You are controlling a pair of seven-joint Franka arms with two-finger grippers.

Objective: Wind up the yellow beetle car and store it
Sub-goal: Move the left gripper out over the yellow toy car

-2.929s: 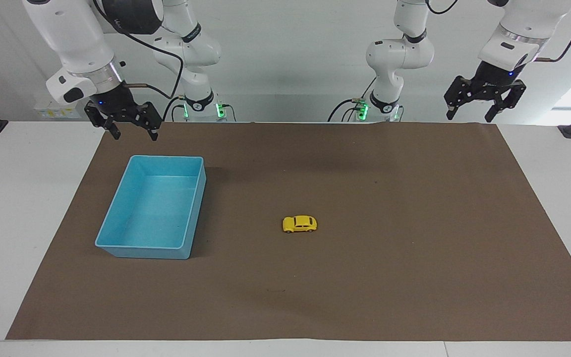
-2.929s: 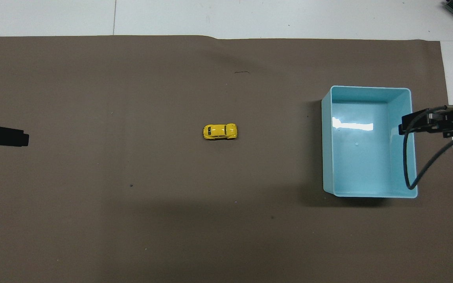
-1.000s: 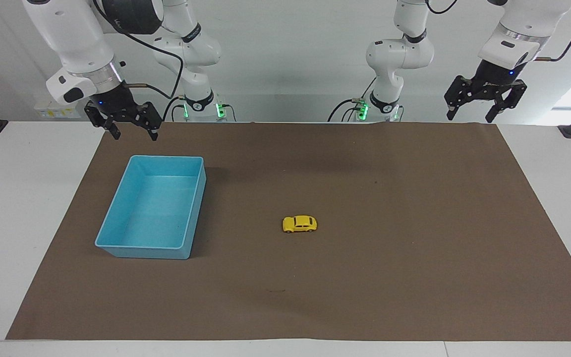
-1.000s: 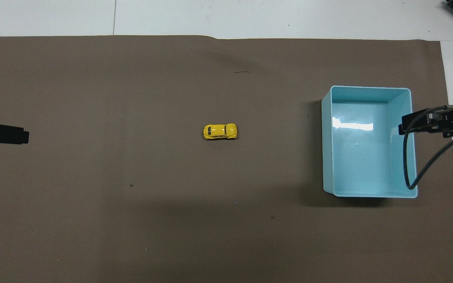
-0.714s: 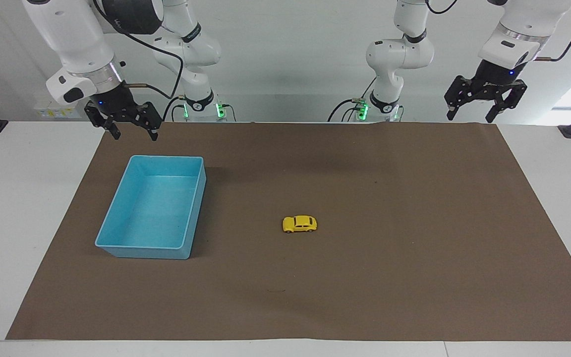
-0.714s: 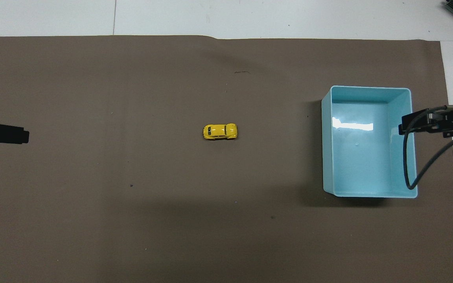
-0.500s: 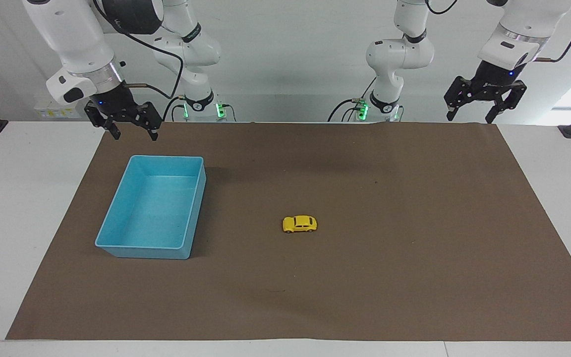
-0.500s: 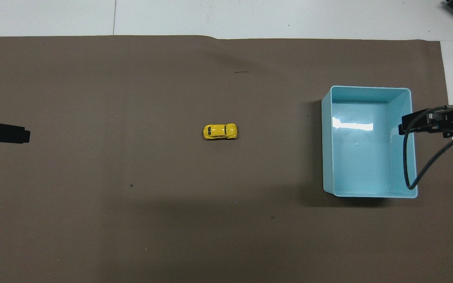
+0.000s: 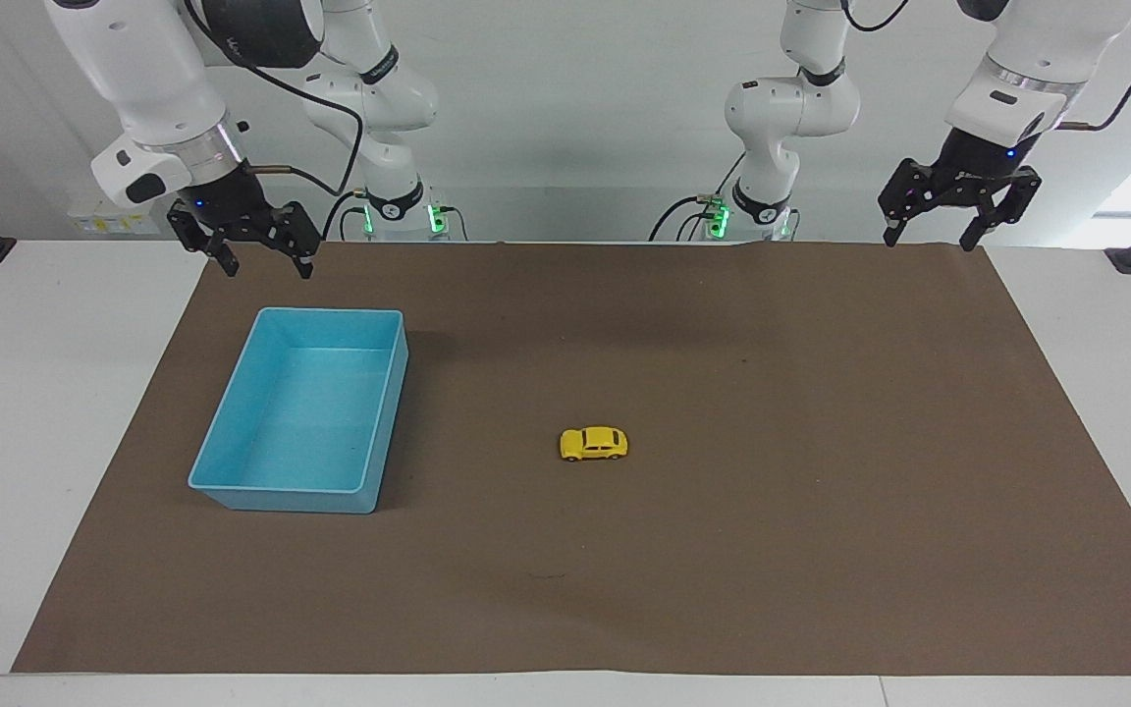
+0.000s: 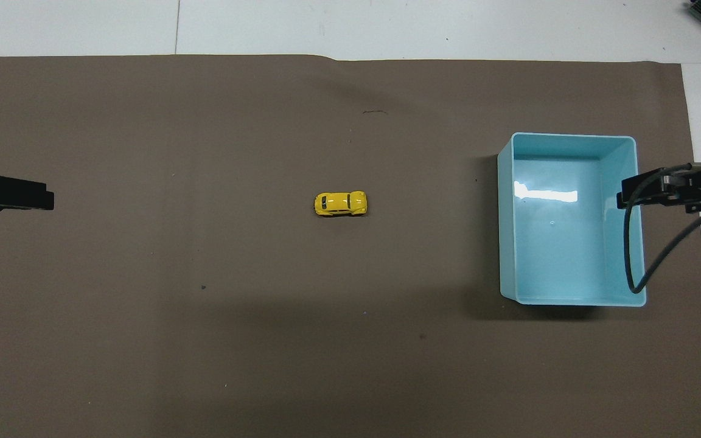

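The left claw (image 9: 929, 239) is shifting a little toward the middle of the table compared with a moment ago, its tip in the overhead view reaching slightly further over the brown mat (image 9: 723, 550); nothing else is changing. That claw is hanging in the air over the mat, at the left arm's end of the table, with its fingers spread wide and holding nothing. The right claw (image 9: 261, 263) is waiting up in the air by the light-blue bin (image 9: 232, 486), over the right-hand rim in the overhead view, and its fingers are likewise spread and empty. The yellow beetle car (image 9: 593, 444) is sitting on its wheels on the mat near the middle of the table, well apart from both claws and from the bin, which is lying toward the right arm's end. The bin is holding nothing.
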